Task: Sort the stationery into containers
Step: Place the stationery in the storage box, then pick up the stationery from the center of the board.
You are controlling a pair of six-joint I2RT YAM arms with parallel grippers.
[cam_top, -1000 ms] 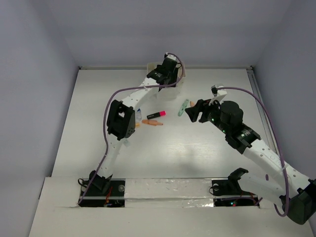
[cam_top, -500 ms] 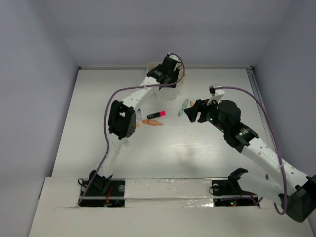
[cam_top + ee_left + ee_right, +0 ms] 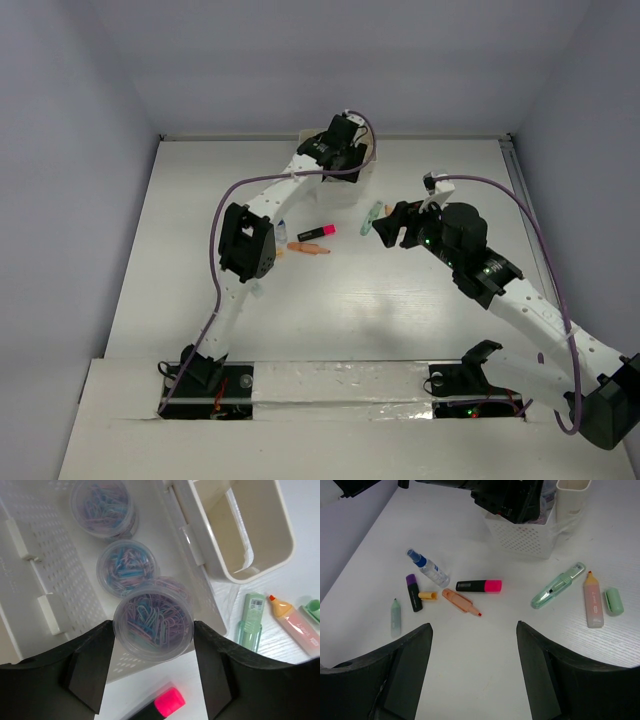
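A round tub (image 3: 152, 616) of coloured paper clips is sitting between the two fingers of the left gripper (image 3: 152, 630), which is opening to release it. The tub is over the white organizer (image 3: 35, 555), above the edge of its perforated middle compartment. Two more clip tubs (image 3: 127, 565) (image 3: 102, 502) are lying inside that same compartment, further in. A cream cup compartment (image 3: 270, 535) is standing against the organizer's outer wall.

On the table just outside the organizer, a mint green marker (image 3: 250, 620) and a peach marker (image 3: 295, 627) are lying side by side, and a pink-black marker (image 3: 480, 585) is lying near its perforated wall. Further out from the organizer, an orange marker (image 3: 461, 601), a blue-capped bottle (image 3: 427, 567) and a purple-black marker (image 3: 413, 592) are lying scattered.

The right gripper (image 3: 473, 630) is hanging over the table well apart from the organizer, its jaws spread wide and gripping nothing.
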